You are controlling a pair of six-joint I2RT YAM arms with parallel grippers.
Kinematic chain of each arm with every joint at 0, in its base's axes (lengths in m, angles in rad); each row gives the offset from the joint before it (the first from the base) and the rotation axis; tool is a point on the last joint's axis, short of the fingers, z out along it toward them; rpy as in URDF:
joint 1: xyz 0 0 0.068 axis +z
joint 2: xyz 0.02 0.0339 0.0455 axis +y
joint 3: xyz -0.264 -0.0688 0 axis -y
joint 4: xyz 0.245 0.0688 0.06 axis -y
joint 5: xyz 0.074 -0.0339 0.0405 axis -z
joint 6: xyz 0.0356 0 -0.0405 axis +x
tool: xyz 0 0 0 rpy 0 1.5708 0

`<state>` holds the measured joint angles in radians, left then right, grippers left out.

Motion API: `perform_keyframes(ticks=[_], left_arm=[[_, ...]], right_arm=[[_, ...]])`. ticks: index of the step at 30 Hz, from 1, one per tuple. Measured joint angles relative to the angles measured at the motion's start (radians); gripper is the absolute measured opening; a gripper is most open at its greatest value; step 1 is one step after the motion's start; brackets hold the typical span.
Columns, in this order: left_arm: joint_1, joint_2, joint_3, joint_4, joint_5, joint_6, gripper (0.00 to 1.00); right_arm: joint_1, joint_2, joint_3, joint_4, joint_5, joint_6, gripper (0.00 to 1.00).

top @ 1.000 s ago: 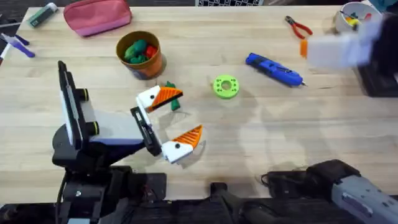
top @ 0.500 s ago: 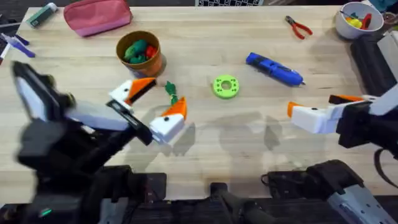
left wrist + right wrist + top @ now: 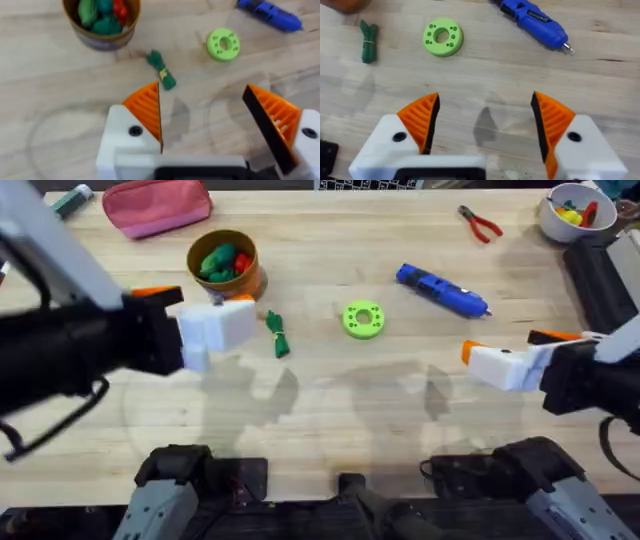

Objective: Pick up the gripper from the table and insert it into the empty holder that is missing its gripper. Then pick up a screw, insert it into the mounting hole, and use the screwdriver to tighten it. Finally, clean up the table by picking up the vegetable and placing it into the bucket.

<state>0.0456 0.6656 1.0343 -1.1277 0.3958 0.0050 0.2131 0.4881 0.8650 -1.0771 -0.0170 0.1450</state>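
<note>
The vegetable [image 3: 277,333], slim and dark green, lies on the table just right of the orange-brown bucket [image 3: 225,268], which holds green and red toy vegetables. My left gripper [image 3: 190,312] hovers high, left of the vegetable, and stands open and empty [image 3: 202,95]; the vegetable [image 3: 161,70] and the bucket [image 3: 102,22] lie beyond its fingers. The blue screwdriver [image 3: 440,290] rests right of centre. My right gripper [image 3: 500,346] is open and empty [image 3: 486,97] over bare table, near the screwdriver [image 3: 532,22]. The loose gripper piece, an empty holder and the screw are out of view.
A lime-green ring disc [image 3: 363,319] sits between vegetable and screwdriver. Red-handled pliers [image 3: 480,223] and a white bowl [image 3: 570,210] are at the back right. A pink pouch [image 3: 155,205] lies at the back left. Bare wood spans the front middle.
My left arm has risen close under the camera and its gripper has drawn left, away from the vegetable. The right gripper came forward from the back right, then held still.
</note>
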Motion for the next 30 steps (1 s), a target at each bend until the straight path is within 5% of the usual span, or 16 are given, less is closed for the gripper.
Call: perform_keyframes(ticks=[8,12,23,30], left_arm=[[0.0,0.207,0.064,-0.086,-0.035,-0.008,0.985],[-0.022,0.329,0.069,-0.14,-0.101,-0.095,0.988],[-0.326,0.761,0.084,0.002,-0.316,-0.442,0.988],[-0.361,1.001,0.192,0.026,-0.326,-0.538,0.987]], right_arm=[[0.0,0.0,0.0,0.025,0.0,0.005,0.993],[0.0,0.0,0.0,0.026,0.0,0.005,0.993],[0.0,0.0,0.0,0.026,0.0,0.005,0.994],[0.0,0.0,0.0,0.026,0.0,0.005,0.994]])
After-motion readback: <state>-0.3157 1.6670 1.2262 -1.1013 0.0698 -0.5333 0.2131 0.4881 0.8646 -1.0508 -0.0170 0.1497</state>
